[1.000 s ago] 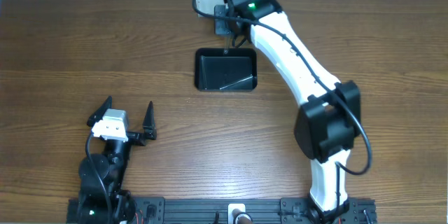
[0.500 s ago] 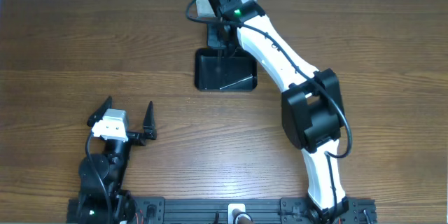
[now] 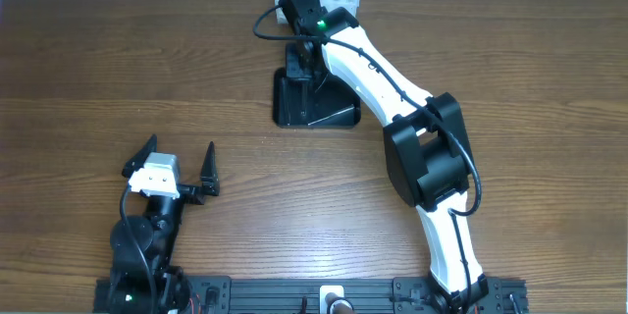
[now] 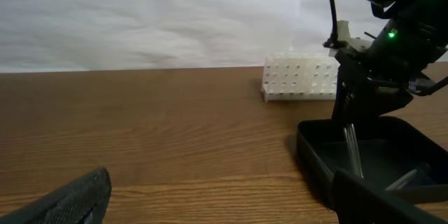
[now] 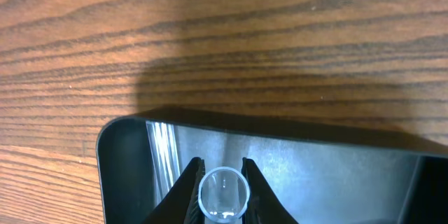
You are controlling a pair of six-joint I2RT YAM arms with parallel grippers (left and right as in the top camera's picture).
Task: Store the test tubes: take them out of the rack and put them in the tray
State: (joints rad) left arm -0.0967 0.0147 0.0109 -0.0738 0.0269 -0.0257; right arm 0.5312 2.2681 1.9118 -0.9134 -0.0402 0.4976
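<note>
Over a corner of the black tray [image 5: 122,182], just in front of the rack [image 4: 301,77], my right tool [image 5: 222,180] pinches a test tube [image 5: 224,196] upright; released so near the wall, I fear, it could topple out or strike the other tube [image 3: 329,114] lying inside.

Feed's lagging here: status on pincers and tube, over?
Right pincer shut on test tube, upright over tray. Left pincer open, far from tray. Second tube lying in tray. Nothing blocking.

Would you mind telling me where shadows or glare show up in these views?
Right wrist view: a broad soft shadow darkens the table beside the tray, whose floor gleams around the test tube in the right tool. Left wrist view: pale highlights streak that tube.
</note>
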